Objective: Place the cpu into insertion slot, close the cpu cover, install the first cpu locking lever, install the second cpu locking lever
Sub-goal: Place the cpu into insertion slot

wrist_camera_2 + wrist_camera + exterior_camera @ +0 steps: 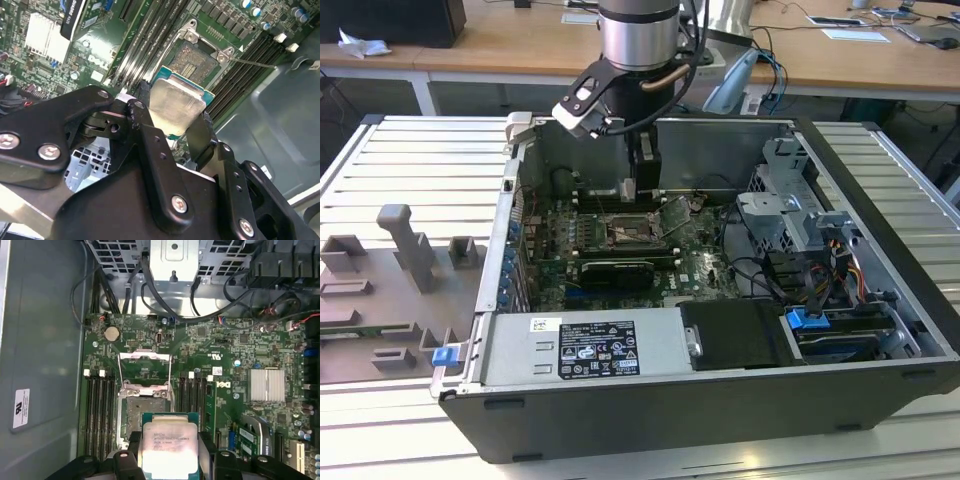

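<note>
One black two-fingered end effector point(632, 190) hangs inside the open dark-grey computer case point(720, 410), which lies on its side on the ribbed silvery metal desk point(410, 150). In the exterior view it is over the far part of the green motherboard point(705, 270), just beyond the small square dark insertion slot with a silvery rim point(632, 232).

End effector state: narrowed onto the small flat square cpu with a pale silvery face point(176, 106). The black fingers point(142, 112) press on two opposite edges of the chip; both wrist views show this.

cpu position: held in the air close to the slot, not seated.

Slot: bare, contact field exposed.

Cover: the thin square silvery cpu cover frame point(145, 356) is swung open, hinged at the slot's edge on the exterior view's right. Board shows through its window.

A thin silvery rod point(255, 63) reaches away from one corner of the slot.

Surroundings:
- Long narrow black memory slots point(97, 410) flank the socket on two sides.
- A finned silvery heat sink point(266, 385) and a round coin cell point(112, 332) sit on the board.
- A grey metal drive cage point(790, 215) fills the case on the exterior view's right.
- A grey box with a white label point(585, 348) lies along the near side.
- Grey plastic fixture blocks point(405, 250) stand on the desk at the exterior view's left, close beside the case.
</note>
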{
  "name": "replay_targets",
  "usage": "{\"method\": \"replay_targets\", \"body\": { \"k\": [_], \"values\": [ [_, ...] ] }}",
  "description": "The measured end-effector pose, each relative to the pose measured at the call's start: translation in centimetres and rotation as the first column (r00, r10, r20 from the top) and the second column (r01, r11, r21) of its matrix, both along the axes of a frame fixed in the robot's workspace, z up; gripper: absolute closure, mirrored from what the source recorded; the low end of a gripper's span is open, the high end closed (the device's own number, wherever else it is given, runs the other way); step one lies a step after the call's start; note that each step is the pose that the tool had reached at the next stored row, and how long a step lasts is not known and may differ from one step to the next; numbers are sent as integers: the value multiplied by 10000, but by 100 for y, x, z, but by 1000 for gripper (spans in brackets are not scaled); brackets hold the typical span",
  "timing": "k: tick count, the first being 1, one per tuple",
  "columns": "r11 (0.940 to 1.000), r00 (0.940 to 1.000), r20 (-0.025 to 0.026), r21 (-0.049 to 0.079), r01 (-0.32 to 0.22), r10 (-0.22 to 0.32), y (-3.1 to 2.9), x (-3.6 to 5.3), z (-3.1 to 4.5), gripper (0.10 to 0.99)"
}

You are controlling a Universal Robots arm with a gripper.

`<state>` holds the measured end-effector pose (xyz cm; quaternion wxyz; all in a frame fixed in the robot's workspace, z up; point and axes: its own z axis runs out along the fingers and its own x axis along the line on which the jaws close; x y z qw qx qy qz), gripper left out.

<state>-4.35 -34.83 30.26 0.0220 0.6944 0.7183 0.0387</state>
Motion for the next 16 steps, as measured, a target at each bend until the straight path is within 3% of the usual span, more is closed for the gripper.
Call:
{"method": "replay_targets", "body": {
  "k": [5, 9, 16],
  "values": [
    [9998, 10000, 3, 203, -12, 12, 7, 5, -73, 553],
    [9998, 10000, 0, 202, -12, 12, 8, 14, -205, 553],
    [9998, 10000, 1, 199, -12, 12, 9, 20, -366, 553]
  ]
}}
